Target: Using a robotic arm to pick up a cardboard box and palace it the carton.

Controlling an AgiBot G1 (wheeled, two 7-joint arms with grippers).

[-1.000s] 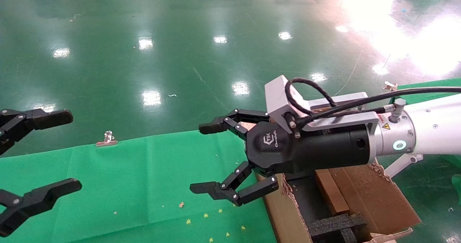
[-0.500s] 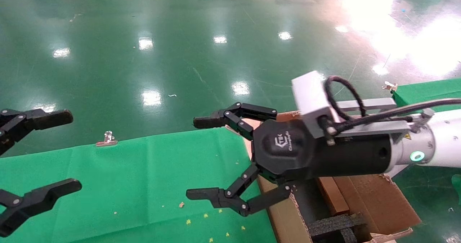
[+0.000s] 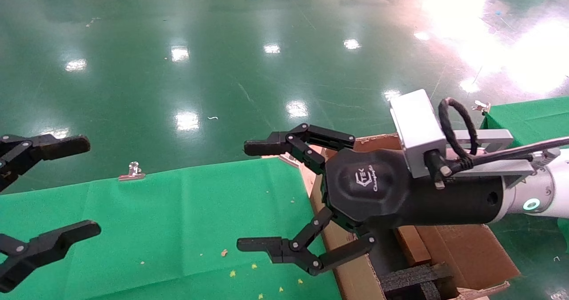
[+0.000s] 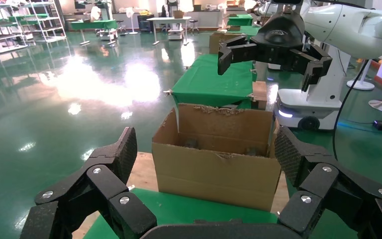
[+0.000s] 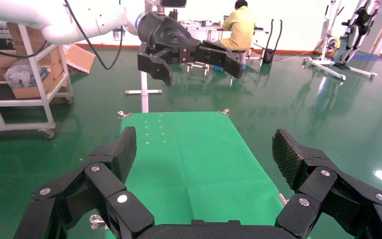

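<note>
Right tool hangs empty with its black fingers spread wide, raised over the near-right part of the counter, just left of the carton. Behind it runs the robotic arm, white, with a glowing teal ring, a silver camera block and a looped black cable. Left tool sits at the far left edge of the head view, also spread wide and holding nothing, well apart from the right one.

Between the two tools lies a broad stretch of green cloth, bare but for a few small yellow and tan crumbs near the front. A metal binder clip pins the cloth's far edge.

From the left wrist view the carton stands open-topped at the counter's right end, brown corrugated board with ragged, torn rims. Black foam inserts sit inside it, beside a narrow brown strip whose identity I cannot tell. I cannot make out the small cardboard box anywhere.

Beyond the counter spreads glossy green floor reflecting ceiling lights.
</note>
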